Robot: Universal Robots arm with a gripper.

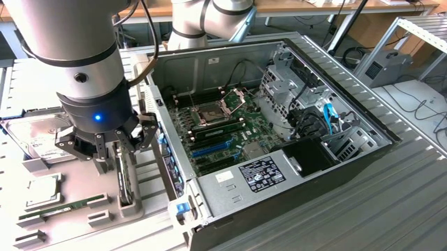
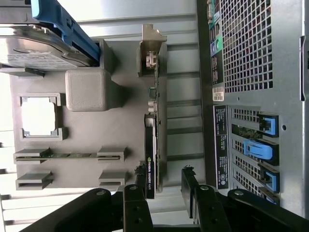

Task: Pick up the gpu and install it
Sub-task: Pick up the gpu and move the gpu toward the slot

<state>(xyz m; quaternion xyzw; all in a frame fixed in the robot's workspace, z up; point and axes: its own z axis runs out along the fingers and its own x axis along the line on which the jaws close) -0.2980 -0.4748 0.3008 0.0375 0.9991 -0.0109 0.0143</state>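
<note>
The gpu [image 1: 125, 184] stands on its edge in a slot of a grey holder [image 1: 137, 210] beside the open computer case [image 1: 349, 99]. In the wrist view the gpu [image 2: 151, 145] appears as a thin dark card with a silver end bracket [image 2: 152, 46] at its far end. My gripper [image 1: 117, 157] hangs just above the card's near end, jaws open. In the wrist view the gripper [image 2: 164, 189] straddles that end. One finger [image 2: 138, 195] sits close against the card and the other finger [image 2: 190, 183] stands well off it. Nothing is gripped.
On the same grey holder [image 2: 120, 125] lie a hard drive [image 1: 38, 137], a CPU [image 1: 43, 189] and a RAM stick [image 1: 62, 207]. Inside the case, the motherboard's blue slots [image 1: 209, 149] lie next to the power supply [image 1: 258, 175]. The case's perforated rear panel [image 2: 246, 48] runs close alongside the card.
</note>
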